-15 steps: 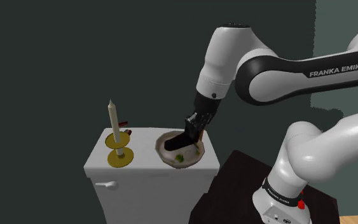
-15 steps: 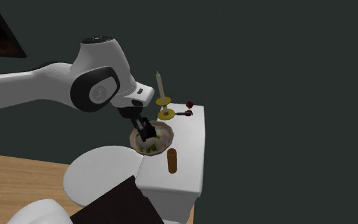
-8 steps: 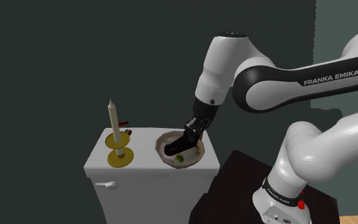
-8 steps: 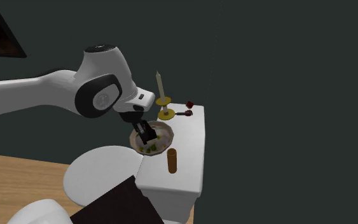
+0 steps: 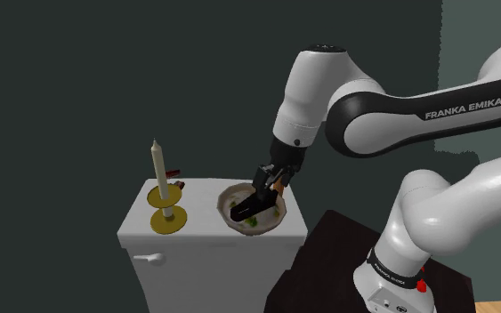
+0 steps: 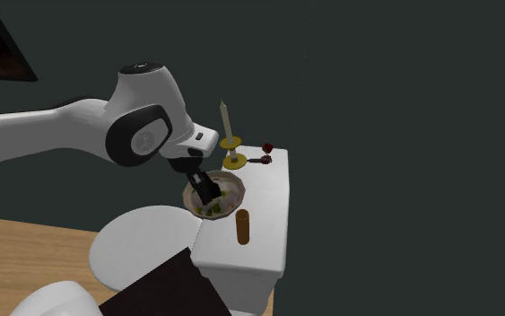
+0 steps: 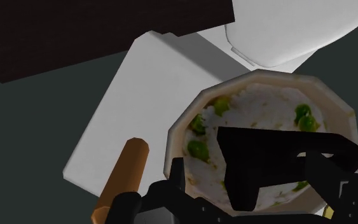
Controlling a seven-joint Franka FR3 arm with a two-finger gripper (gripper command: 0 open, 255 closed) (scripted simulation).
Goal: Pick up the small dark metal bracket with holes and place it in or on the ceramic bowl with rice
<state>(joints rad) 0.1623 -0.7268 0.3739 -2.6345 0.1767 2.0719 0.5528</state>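
Reaches with the white arm point(image 5: 391, 111) over a white toilet tank point(image 5: 204, 233) to the bowl point(image 7: 177, 127) of rice and peas. Looks nearly done: holds the pincer point(image 5: 271, 181) spread just above the bowl, pinching nothing, with the black bracket point(image 7: 266, 159) lying on the rice, seemingly loose. Leaves only lifting clear. Reads FRANKA EMIKA on the arm's dark link

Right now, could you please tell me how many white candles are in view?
1: the candle stands upright in a yellow holder on the white tank, beside the bowl.
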